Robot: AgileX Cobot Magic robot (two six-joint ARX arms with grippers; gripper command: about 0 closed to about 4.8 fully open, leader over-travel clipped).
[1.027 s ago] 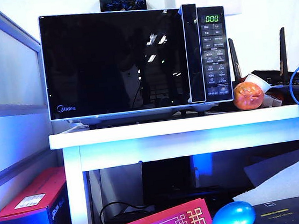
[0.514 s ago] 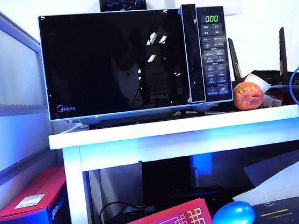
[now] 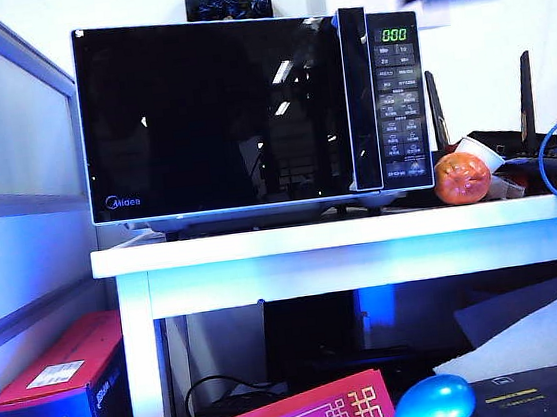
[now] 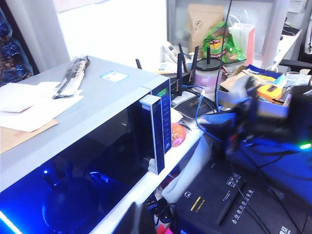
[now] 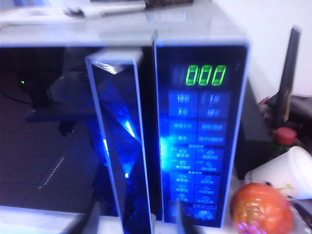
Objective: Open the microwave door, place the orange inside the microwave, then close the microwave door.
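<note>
Right jaws parted and empty, framing the door handle; left gripper's state cannot be told.
Right gripper (image 5: 134, 222) lines up on the handle (image 5: 119, 146), likely to pull the shut door (image 3: 213, 115). The orange (image 3: 461, 179) waits on the table (image 3: 342, 233) beside the microwave (image 3: 252, 111).

One microwave (image 3: 252, 111), one orange (image 3: 461, 179) (door shut)
</note>
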